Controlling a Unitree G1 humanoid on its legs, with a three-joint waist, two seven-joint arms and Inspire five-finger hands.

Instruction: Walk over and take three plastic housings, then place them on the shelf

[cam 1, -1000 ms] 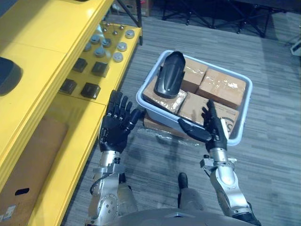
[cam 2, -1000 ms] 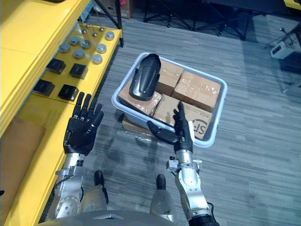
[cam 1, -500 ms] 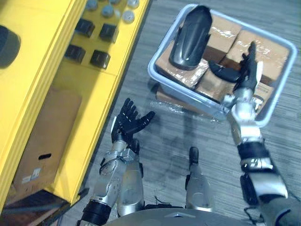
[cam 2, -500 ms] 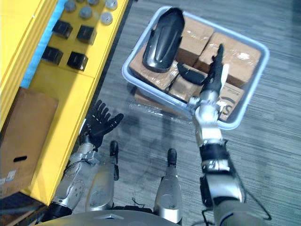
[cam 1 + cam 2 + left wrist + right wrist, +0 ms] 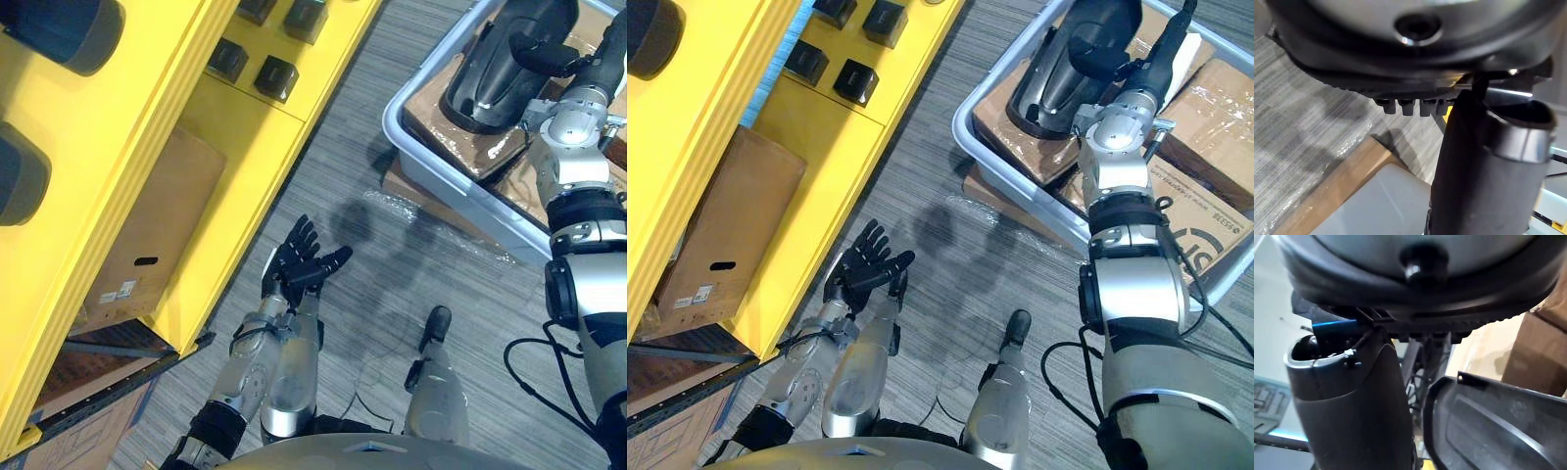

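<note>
Since half a second ago, the right hand [image 5: 1153,69] has gone from above the wrapped boxes [image 5: 1215,108] to the plastic housing [image 5: 495,69], and the left hand [image 5: 297,272] sits lower and farther from the grey tub [image 5: 428,174].

- Yellow shelf [image 5: 127,127]: well left of the tub; small dark blocks [image 5: 276,76] stand on its lower tier.
- Cardboard box [image 5: 162,230]: under the shelf, left of the tub.
- Left hand: between the shelf and the tub, well short of the tub's near wall, low over the floor. Fingers spread and straight, thumb splayed, holding nothing.
- Grey tub: on the floor, holding the wrapped boxes and the housing.
- Plastic housing: black, curved, lying on the boxes at the tub's left end.
- Right hand: arm stretched forward over the tub's near rim. Fingers straight and together, pointing toward the far rim, thumb laid out across the housing's top, not closed round it.
</note>
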